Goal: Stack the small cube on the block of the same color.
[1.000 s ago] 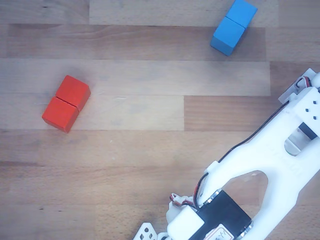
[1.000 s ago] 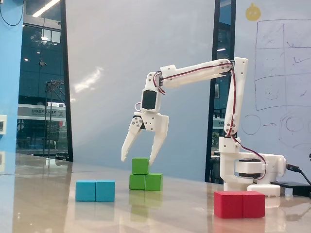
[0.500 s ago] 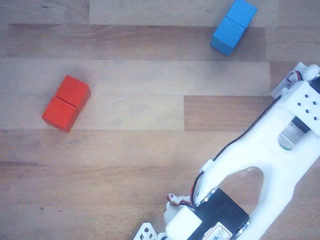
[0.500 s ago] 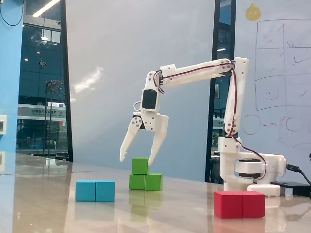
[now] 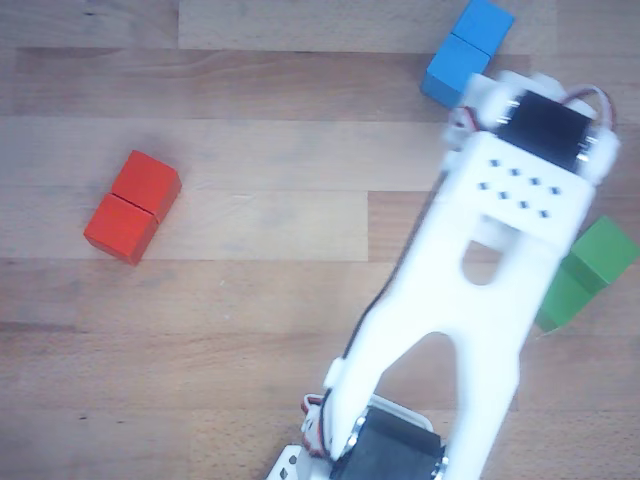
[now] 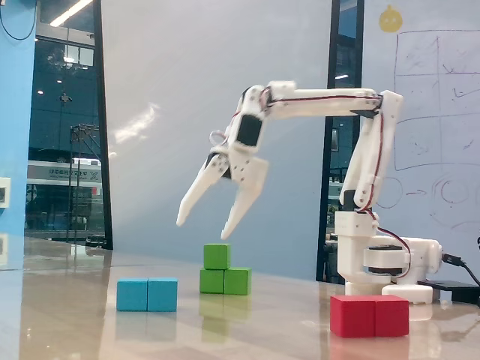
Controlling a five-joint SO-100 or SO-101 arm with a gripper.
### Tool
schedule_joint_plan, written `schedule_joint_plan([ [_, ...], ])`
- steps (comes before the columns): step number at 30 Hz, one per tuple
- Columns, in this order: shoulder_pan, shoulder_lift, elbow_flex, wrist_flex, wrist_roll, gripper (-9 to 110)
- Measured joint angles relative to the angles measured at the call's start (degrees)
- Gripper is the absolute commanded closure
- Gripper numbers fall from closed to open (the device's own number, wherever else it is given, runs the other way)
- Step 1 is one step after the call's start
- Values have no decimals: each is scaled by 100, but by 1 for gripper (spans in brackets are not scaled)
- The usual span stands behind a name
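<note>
In the fixed view the small green cube [image 6: 217, 256] rests on the left half of the green oblong block [image 6: 237, 281]. My gripper [image 6: 202, 229] hangs open and empty just above and slightly left of the cube, fingertips pointing down, not touching it. In the other view the cube [image 5: 606, 250] shows as the brighter far half on the green block [image 5: 560, 302], at the right edge and partly behind my white arm [image 5: 500, 250]. The fingers are hidden under the wrist there.
A blue oblong block [image 6: 147, 294] lies left of the green one, and shows in the other view [image 5: 465, 50] at the top. A red oblong block [image 6: 369, 315] lies front right, at the left in the other view [image 5: 132, 206]. The arm's base [image 6: 382, 262] stands at the right.
</note>
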Motion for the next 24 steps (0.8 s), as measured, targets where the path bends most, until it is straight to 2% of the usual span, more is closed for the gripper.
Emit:
schedule_joint_plan([
  [4,-1090,378,0,0,0,76],
  [7,-1688,545,9,0,0,82],
  [14,-1960,1020,984,-562,0,102],
  [20,-1995,1925,2417,-1591,0,98],
  [24,-1995,2786,3551,-1995,0,99],
])
